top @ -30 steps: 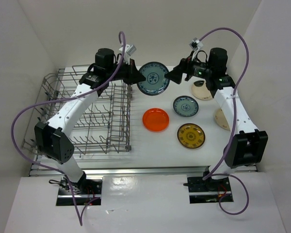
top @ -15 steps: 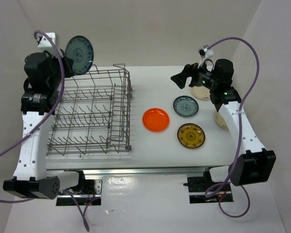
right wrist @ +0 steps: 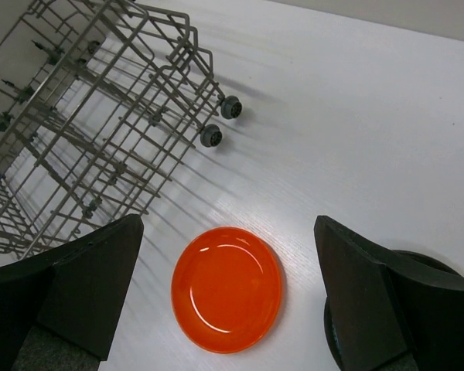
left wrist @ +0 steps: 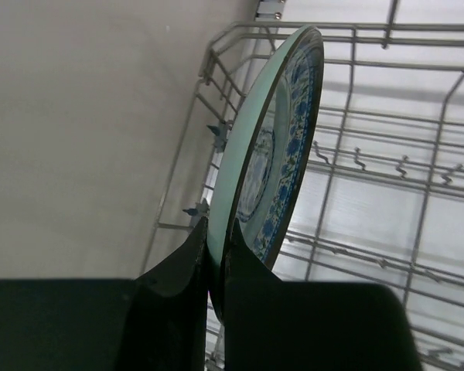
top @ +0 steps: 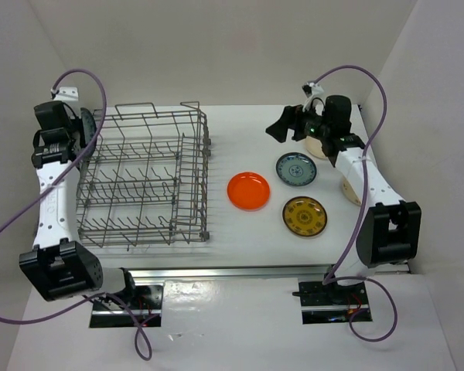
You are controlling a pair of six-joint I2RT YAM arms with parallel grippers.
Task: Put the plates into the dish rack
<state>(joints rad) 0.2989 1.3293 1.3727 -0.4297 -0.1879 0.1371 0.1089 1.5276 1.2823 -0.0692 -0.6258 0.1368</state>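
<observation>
1. Left tool [left wrist: 216, 241]: closed on the rim of a blue-green plate [left wrist: 282, 154]. In the left wrist view both fingers pinch the plate's lower edge.
2. The held plate stands on edge, tilted slightly. In the top view it sits at the upper left of the frame, beside the upper-left corner of the dish rack [top: 192, 166]. Whether it touches the wires cannot be told.
3. Dish rack: occupies the left half of the tabletop [top: 240, 131]. No plate is visible among its tines.
4. Right tool [right wrist: 228, 232]: jaws spread wide, gripping nothing. It hangs above the tabletop at the upper right of the top view.
5. Orange plate [top: 248, 190]: flat on the tabletop at centre frame, just right of the rack. In the right wrist view it lies between and below the open fingers.
6. Second blue-green plate [top: 295, 168]: flat, to the upper right of the orange plate.
7. Yellow-brown plate [top: 305, 216]: flat, below the second blue-green plate.
8. Two cream plates [top: 349, 189]: at the right edge of the tabletop, partly hidden by the right arm.
</observation>
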